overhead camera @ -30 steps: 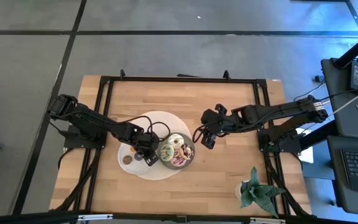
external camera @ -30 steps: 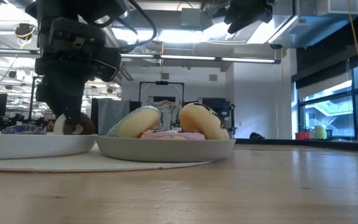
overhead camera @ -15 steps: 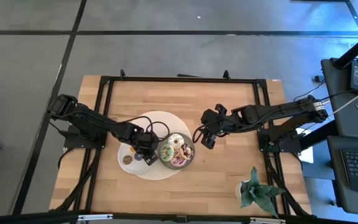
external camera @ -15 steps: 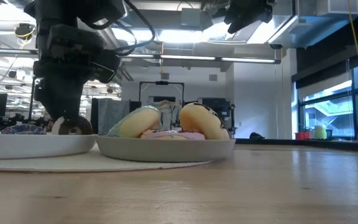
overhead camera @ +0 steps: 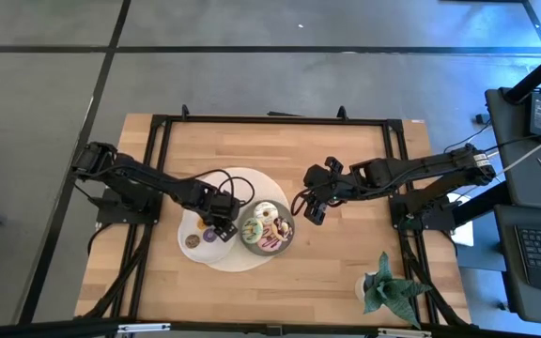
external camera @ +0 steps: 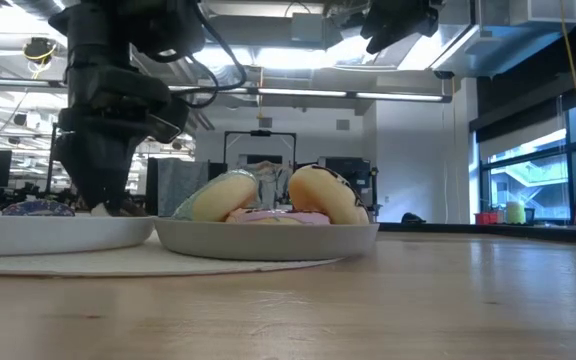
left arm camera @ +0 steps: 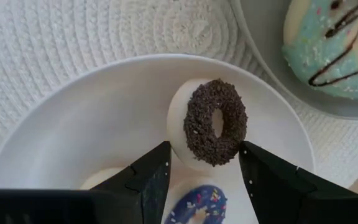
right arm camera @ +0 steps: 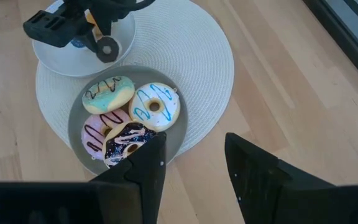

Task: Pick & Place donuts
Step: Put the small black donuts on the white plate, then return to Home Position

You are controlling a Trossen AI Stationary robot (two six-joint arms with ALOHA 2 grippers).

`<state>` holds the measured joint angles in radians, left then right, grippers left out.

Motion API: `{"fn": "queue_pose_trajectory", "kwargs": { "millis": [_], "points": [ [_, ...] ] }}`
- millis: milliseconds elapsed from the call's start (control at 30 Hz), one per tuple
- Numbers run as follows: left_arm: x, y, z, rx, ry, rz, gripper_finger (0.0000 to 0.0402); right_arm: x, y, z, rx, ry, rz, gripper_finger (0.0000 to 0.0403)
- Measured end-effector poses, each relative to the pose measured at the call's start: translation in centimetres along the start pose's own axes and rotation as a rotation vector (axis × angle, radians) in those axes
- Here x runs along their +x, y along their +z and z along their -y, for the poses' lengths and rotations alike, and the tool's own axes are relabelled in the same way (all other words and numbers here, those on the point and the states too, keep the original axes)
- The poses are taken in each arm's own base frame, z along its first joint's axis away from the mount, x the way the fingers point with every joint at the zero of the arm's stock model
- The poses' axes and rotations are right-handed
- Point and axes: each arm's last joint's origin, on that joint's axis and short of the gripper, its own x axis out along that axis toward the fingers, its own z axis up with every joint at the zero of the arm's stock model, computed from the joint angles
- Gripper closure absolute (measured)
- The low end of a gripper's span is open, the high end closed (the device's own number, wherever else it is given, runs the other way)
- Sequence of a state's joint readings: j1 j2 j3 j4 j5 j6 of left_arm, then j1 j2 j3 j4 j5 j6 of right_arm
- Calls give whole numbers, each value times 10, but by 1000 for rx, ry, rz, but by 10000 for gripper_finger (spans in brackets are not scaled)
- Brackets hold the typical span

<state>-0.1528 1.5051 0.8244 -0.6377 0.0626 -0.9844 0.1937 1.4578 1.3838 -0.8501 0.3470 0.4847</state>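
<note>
My left gripper (left arm camera: 205,155) (overhead camera: 222,225) (external camera: 103,195) reaches down into the white plate (left arm camera: 73,124) and is part open around a tiny dark brown sprinkled donut (left arm camera: 215,121). A purple tiny donut (left arm camera: 194,208) lies in the same plate, and the high view shows a brown one (overhead camera: 192,240) there too. The grey plate (right arm camera: 74,134) (overhead camera: 287,237) holds larger donuts: green (right arm camera: 109,93), white (right arm camera: 155,106), pink (right arm camera: 95,134) and dark (right arm camera: 124,143). My right gripper (right arm camera: 194,180) (overhead camera: 313,211) hangs open, high above the table, right of the grey plate. My left gripper's two fingers stand part open around the dark brown donut, at opposite sides of the outer rim (left arm camera: 174,134). The fingers come from above, pointing down. The donut stands tilted low in the white plate, its iced face toward the wrist camera; whether it touches the plate I cannot tell.
Both plates sit side by side on a round white woven mat (overhead camera: 252,180) (right arm camera: 185,37) in the middle of the wooden table. A small potted plant (overhead camera: 383,286) stands near the table's right near corner. Bare wood lies to the right of the mat and along the near edge.
My left gripper has gone down into the white plate with the dark brown donut. A second ago the donut showed above the plate's rim in the low view; now the rim and fingers hide it. The gripper has opened wider around it.
</note>
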Motion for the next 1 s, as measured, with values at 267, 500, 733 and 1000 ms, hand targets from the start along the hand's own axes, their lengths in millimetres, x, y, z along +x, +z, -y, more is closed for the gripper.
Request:
{"fn": "queue_pose_trajectory", "kwargs": {
  "millis": [267,500,733,1000],
  "points": [
    [-1,4,-7,-19,29,-9,216,0,0,0,0,0,0,237],
    [-1,5,-10,-31,43,-30,219,0,0,0,0,0,0,237],
    [-15,0,-16,-39,80,-10,217,0,0,0,-3,0,0,237],
    [-74,-4,-15,11,-105,197,217,-5,-3,1,-134,56,-42,237]
  ]
}}
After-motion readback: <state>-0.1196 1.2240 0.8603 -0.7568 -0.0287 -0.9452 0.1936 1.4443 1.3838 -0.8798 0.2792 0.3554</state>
